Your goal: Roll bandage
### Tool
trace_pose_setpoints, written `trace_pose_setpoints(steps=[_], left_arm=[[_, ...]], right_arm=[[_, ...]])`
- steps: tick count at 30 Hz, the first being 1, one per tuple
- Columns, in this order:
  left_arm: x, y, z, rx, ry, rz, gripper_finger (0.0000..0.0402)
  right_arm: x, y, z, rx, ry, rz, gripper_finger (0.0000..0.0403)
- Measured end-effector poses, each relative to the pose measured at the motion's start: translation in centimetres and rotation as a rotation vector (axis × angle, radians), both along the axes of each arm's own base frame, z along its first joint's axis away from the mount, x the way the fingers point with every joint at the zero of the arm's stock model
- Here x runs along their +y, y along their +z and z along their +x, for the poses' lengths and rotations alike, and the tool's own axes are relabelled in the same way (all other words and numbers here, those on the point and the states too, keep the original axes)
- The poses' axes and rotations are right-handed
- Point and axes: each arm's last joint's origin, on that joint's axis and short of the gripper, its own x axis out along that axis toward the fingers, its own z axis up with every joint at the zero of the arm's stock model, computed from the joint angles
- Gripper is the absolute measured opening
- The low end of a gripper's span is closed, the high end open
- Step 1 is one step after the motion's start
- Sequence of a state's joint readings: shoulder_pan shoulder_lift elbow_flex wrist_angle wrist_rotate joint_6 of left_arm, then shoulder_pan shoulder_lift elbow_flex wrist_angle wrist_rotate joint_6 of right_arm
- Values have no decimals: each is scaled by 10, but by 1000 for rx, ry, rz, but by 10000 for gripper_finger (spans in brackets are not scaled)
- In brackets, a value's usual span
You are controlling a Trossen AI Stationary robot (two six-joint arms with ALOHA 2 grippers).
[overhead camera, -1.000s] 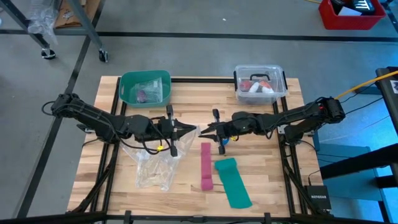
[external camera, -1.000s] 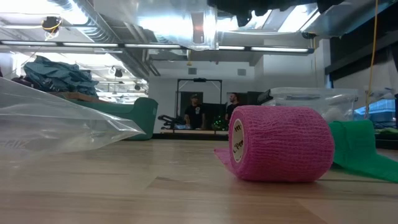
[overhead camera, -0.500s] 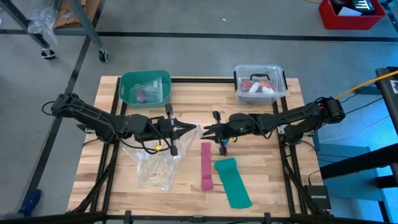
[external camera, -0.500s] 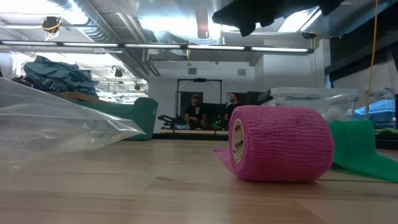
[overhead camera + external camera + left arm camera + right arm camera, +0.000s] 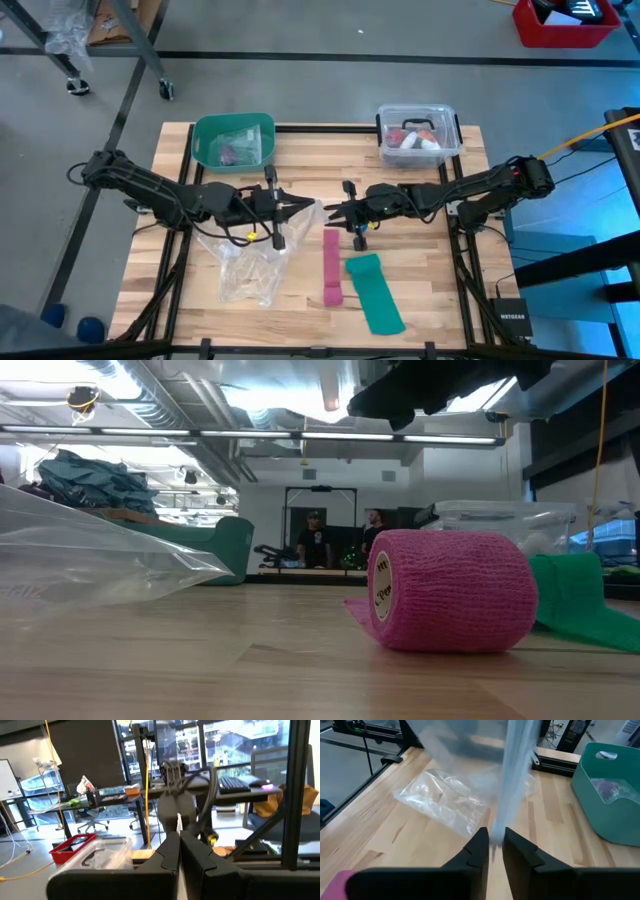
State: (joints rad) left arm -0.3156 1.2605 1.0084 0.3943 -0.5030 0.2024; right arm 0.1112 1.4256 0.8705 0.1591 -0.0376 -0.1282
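The wooden table (image 5: 450, 270) holds a clear bag (image 5: 250, 265), a green strip (image 5: 375, 295) and a pink strip (image 5: 331, 265). The blue bandage is partly hidden beneath the right gripper. The left gripper (image 5: 305, 208) and right gripper (image 5: 330, 212) meet nose to nose mid-table, the left pinching the bag's top edge, the right still slightly open around it
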Motion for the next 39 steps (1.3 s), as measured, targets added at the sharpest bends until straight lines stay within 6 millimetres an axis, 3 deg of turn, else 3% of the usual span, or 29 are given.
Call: trace_pose_setpoints(steps=[5,9,16,24,39], left_arm=[[-2,0,-2,17,-7,21,0],[1,8,-16,28,-17,7,0],[-2,9,-34,95,-56,-25,0],[-10,10,-37,87,-110,-25,0],[-12,6,-31,92,-118,-26,0]], right_arm=[[0,2,1,-20,3,-4,90],[0,3,1,-33,3,-3,125],[0,19,6,-206,-8,9,167],[-1,37,8,-383,-49,-33,170],[0,35,13,-413,-51,-26,170]])
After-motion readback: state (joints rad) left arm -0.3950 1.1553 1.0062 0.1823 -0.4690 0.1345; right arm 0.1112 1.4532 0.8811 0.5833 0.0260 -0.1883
